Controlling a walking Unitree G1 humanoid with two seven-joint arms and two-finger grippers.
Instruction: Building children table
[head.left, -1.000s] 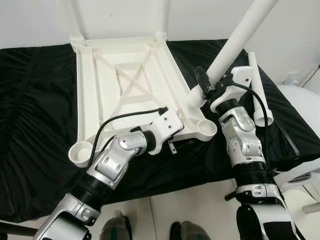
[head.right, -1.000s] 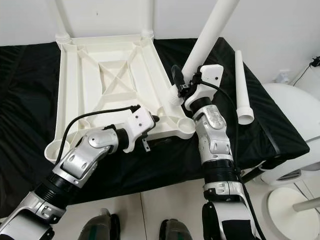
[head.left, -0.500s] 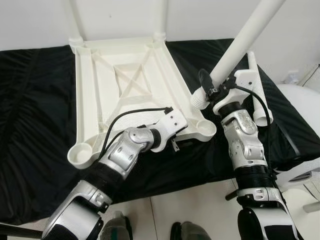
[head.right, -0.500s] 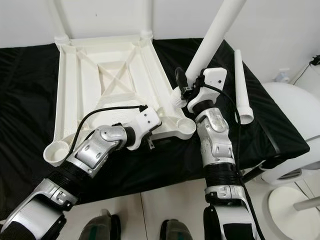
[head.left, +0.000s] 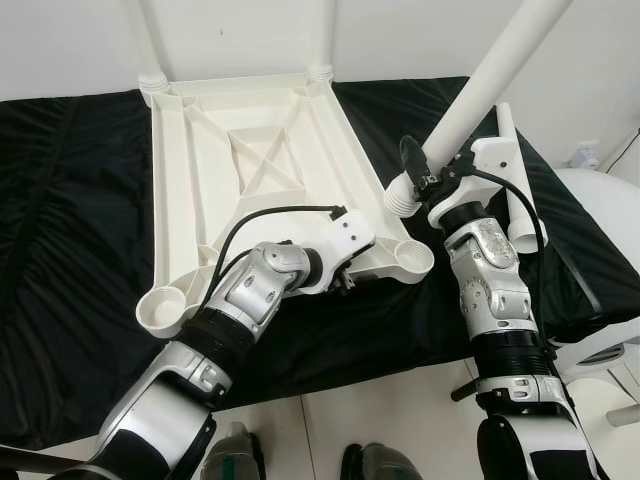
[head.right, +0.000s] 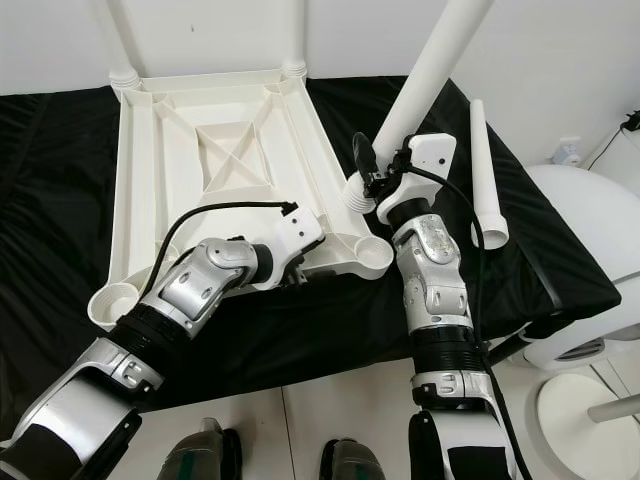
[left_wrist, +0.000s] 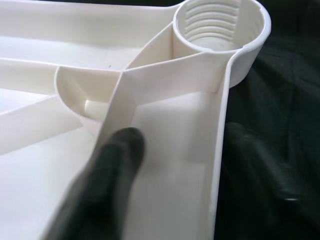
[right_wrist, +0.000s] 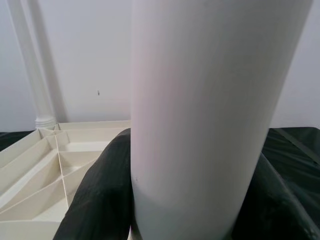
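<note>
White tabletop (head.left: 250, 180) lies upside down on black cloth (head.left: 70, 230), two legs already standing at far corners. Right gripper (head.left: 418, 170) pinches white table leg (head.left: 480, 90), tilted, threaded end hanging above near right corner socket (head.left: 412, 262). Left gripper (head.left: 345, 283) straddles tabletop's near rim beside that socket, one finger (left_wrist: 110, 170) inside, one outside. Spare leg (head.left: 515, 185) lies on cloth, right.

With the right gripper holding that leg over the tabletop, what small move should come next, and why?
Probably lower the leg a little, down and toward the robot, so its threaded end meets the open near-right socket. The right gripper is shut on the leg, whose end hangs just above and beyond that socket. The left gripper straddles the tabletop rim beside it, its fingers open.
</note>
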